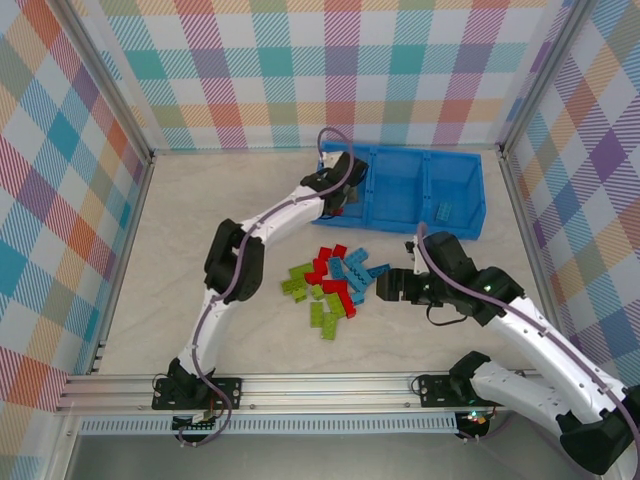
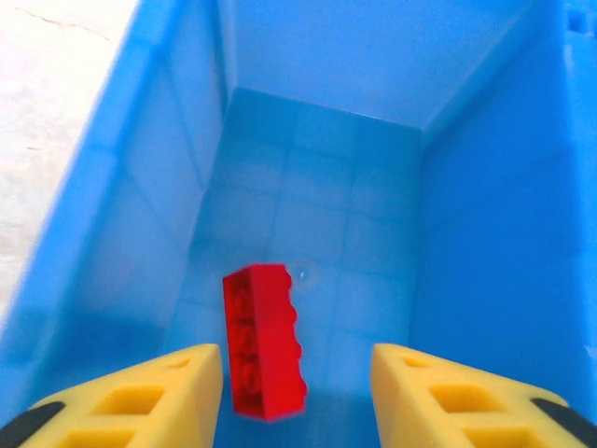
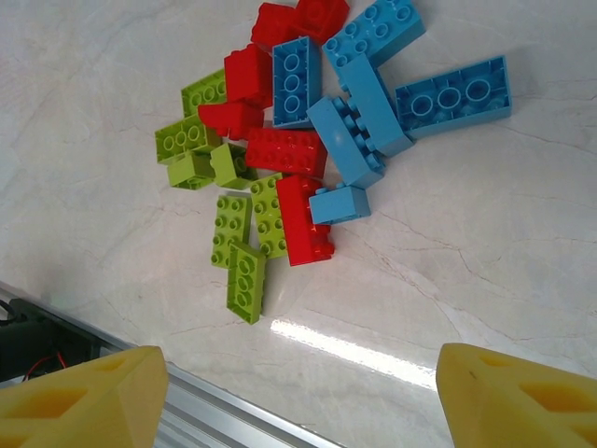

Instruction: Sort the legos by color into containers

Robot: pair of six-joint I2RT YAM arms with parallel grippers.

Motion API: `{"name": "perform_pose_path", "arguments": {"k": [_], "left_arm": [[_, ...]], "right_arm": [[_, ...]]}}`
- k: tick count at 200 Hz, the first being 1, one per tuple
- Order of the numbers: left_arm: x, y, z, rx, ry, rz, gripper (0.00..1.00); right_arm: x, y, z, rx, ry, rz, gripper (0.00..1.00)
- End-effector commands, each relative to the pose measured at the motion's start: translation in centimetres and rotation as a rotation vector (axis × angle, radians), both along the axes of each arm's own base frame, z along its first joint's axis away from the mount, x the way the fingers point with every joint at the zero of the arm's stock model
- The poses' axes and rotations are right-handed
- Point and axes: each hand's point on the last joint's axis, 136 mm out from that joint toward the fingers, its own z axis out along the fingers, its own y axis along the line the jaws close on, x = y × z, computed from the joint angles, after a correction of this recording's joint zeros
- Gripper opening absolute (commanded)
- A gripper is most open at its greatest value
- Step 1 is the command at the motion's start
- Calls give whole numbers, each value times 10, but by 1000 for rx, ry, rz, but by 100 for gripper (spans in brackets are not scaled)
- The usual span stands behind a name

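Observation:
My left gripper (image 1: pixel 335 197) hangs over the left compartment of the bright blue tray (image 1: pixel 470 160), its yellow fingers apart. In the left wrist view a red lego (image 2: pixel 264 341) lies on its long side, loose between the spread fingers of that gripper (image 2: pixel 297 392), with the compartment's blue floor (image 2: pixel 317 215) below. A pile of red, lime green and light blue legos (image 1: pixel 330 285) lies mid-table. My right gripper (image 1: pixel 385 285) is open just right of the pile; its wrist view looks down on the pile (image 3: pixel 298 140) beyond the gripper (image 3: pixel 298 392). A light blue lego (image 1: pixel 443 211) lies in the right compartment.
An aluminium rail (image 1: pixel 300 385) runs along the table's near edge and shows close under the right fingers (image 3: pixel 233 420). Checked walls enclose the table on three sides. Bare marble-look tabletop (image 1: pixel 180 230) lies left of the pile.

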Motion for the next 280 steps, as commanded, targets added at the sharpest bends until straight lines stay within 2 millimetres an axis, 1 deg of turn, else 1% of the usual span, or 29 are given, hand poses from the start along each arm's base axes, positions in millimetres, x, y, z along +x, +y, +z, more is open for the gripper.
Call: {"name": "perform_pose_path", "arguments": {"k": [1,11,23,24,27,39,40,58,59,68,78,95,105,118,131,143,149,154,169,172,183,197,209,231,256,275,280], "left_arm": [[-28,-1,95,-130,-157,-39,51],[-44,2,112,-144,-178,-68,52],[-70,8,129,-144,-196,-107,53],[-72,8,127,-141,-193,-111,53],[-80,10,134,-146,-203,-127,53],[-112,17,148,-147,-236,-190,53],[-114,17,151,-149,-244,-198,53],[-164,28,164,-120,-293,-331,53],[-166,28,163,-115,-292,-339,53],[-190,39,172,-87,-315,-407,54],[-212,56,173,-35,-314,-467,56],[-248,90,170,70,-304,-571,63],[-265,111,167,127,-304,-605,67],[-285,137,158,194,-312,-645,68],[-305,154,145,255,-325,-720,68],[-323,162,129,300,-328,-818,68],[-332,165,120,320,-332,-872,71],[-339,165,114,325,-336,-914,76],[-356,162,96,325,-355,-1036,98],[-359,160,93,318,-362,-1053,100],[-364,154,83,306,-382,-1109,100],[-373,146,71,298,-386,-1193,100],[-381,144,64,314,-390,-1261,100],[-386,145,66,323,-429,-1292,100],[-391,148,61,335,-443,-1315,100],[-397,147,58,330,-445,-1356,100],[-399,147,56,329,-444,-1369,100]], "right_arm": [[6,4,-2,-17,-2,4,77],[9,8,-3,-16,1,10,77],[13,11,-6,-22,4,14,77],[13,11,-7,-23,6,14,77],[14,12,-9,-28,10,14,77],[18,15,-15,-44,15,15,77],[18,15,-15,-45,15,15,77],[21,28,-25,-60,28,40,75],[21,29,-26,-62,29,43,75],[22,40,-30,-60,33,71,75],[22,53,-34,-63,38,100,75],[21,78,-43,-74,46,140,74],[18,91,-49,-87,55,147,73],[10,99,-64,-136,85,93,71],[-3,106,-79,-166,104,39,71],[-16,113,-90,-171,110,0,71],[-22,117,-96,-164,123,-10,72],[-26,120,-100,-163,138,-22,73],[-36,127,-115,-182,180,-41,76],[-37,129,-118,-190,184,-38,78],[-41,132,-129,-229,208,-39,81],[-45,137,-141,-267,244,-31,82],[-45,140,-147,-285,249,-39,81],[-42,147,-157,-278,241,-51,74],[-37,147,-163,-305,225,-56,69],[-34,146,-166,-328,207,-51,60],[-33,146,-166,-330,202,-47,56]]}}
